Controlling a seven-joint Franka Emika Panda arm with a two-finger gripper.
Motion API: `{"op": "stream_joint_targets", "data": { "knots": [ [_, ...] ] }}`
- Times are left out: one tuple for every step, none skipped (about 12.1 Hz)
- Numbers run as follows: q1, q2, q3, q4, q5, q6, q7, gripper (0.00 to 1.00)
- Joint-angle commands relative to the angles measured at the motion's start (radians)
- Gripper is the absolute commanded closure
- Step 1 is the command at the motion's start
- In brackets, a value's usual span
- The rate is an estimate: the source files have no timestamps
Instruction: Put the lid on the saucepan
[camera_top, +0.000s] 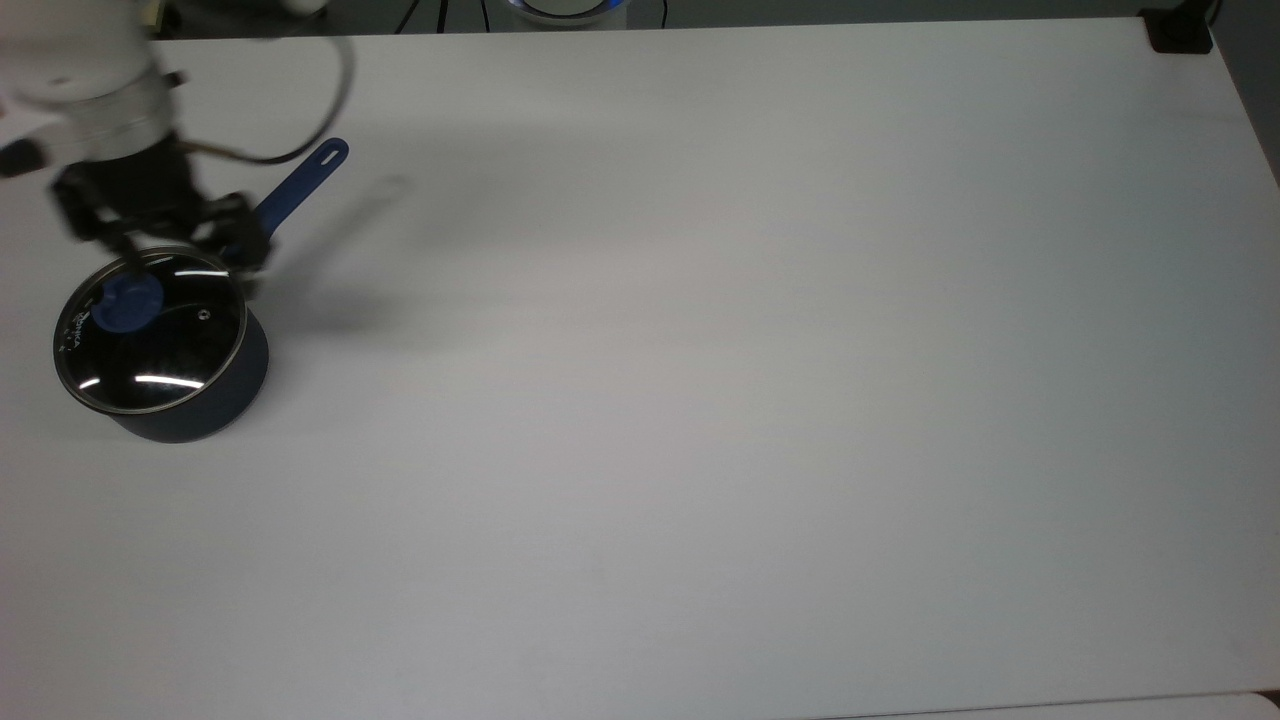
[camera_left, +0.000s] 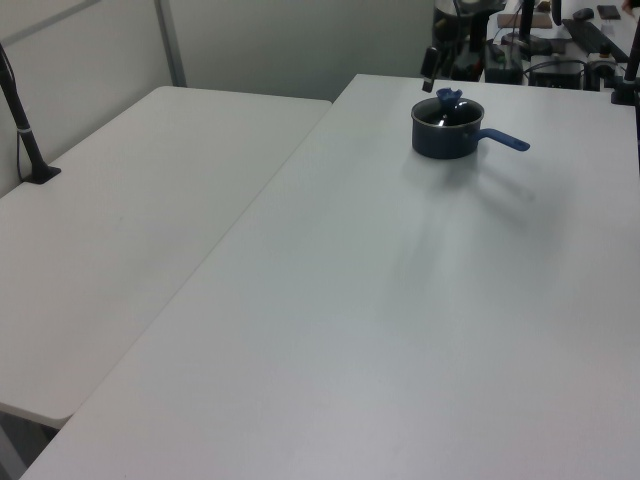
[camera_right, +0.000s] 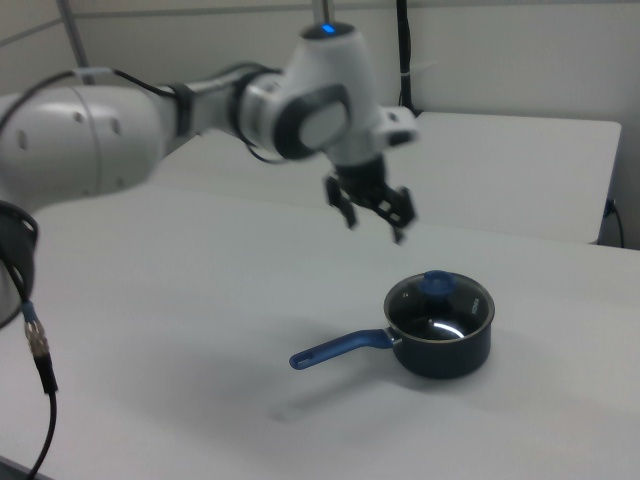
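You are looking at the lid (camera_top: 150, 330) sitting on the pan (camera_top: 190, 400) at the left edge of the top view, level all round as far as the rim is showing, so the task is reading as done. The gripper (camera_right: 372, 215) is hanging well above the pan in the upper middle of the right view, its two fingers (camera_right: 398, 214) standing apart and holding nothing.

Risks from here:
- In the top view the gripper (camera_top: 165, 235) is lying just beside the handle (camera_top: 290, 195) and the lid's upper edge. A low sideways sweep could be clipping the knob (camera_top: 125, 300) and tipping the lid off, or nudging the handle and turning the pan.
- The lid is resting loose, so any jolt to the table (camera_top: 700, 400) could be shifting it.

Hard to make out:
- In the top view the arm is smearing with motion, so the fingers are blurring into the handle's near end and you cannot be telling whether they are touching it.
- In the left view the pan (camera_left: 446, 128) is lying far off at the upper right and the gripper (camera_left: 432, 62) is appearing as a dark shape against clutter.
- Whether the lid is seating fully inside the rim on the far side is not showing
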Motion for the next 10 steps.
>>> {"op": "stream_joint_targets", "data": {
  "knots": [
    [0.189, -0.150, -0.014, -0.041, -0.079, -0.235, 0.163, 0.00],
    [0.235, -0.191, -0.014, -0.044, -0.089, -0.310, 0.207, 0.00],
    [0.277, -0.239, -0.014, -0.070, -0.089, -0.355, 0.238, 0.00],
    [0.318, -0.300, -0.012, -0.128, -0.089, -0.367, 0.269, 0.00],
    [0.349, -0.365, -0.014, -0.209, -0.089, -0.354, 0.270, 0.00],
    [0.357, -0.402, -0.012, -0.242, -0.089, -0.354, 0.272, 0.00],
    [0.358, -0.425, -0.014, -0.262, -0.089, -0.352, 0.274, 0.00],
    [0.358, -0.428, -0.014, -0.265, -0.087, -0.355, 0.275, 0.00],
    [0.357, -0.428, -0.014, -0.261, -0.086, -0.361, 0.275, 0.00],
    [0.357, -0.427, -0.014, -0.259, -0.086, -0.363, 0.278, 0.00]
  ]
}}
